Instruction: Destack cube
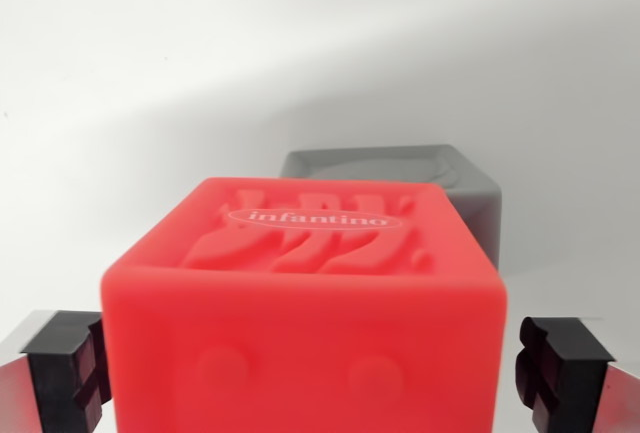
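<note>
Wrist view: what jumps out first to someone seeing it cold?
The red cube fills the lower middle of the frame, with "infantino" embossed on its top face. The end effector straddles it, one black pad at each lower corner, with a visible gap on the wrist view's right. Behind it, partly hidden, sits a grey cube on the white surface.

The only writing I can read is the word "infantino", in white lowercase letters inside a thin white oval outline. It stands on the top face of the red cube (305, 303) in front of me, near that face's far edge, laid over the raised wavy relief moulded into the same face. The near side of the red cube carries two round raised bumps but no lettering. The grey cube (420, 178) behind it shows no text that I can make out.
</note>
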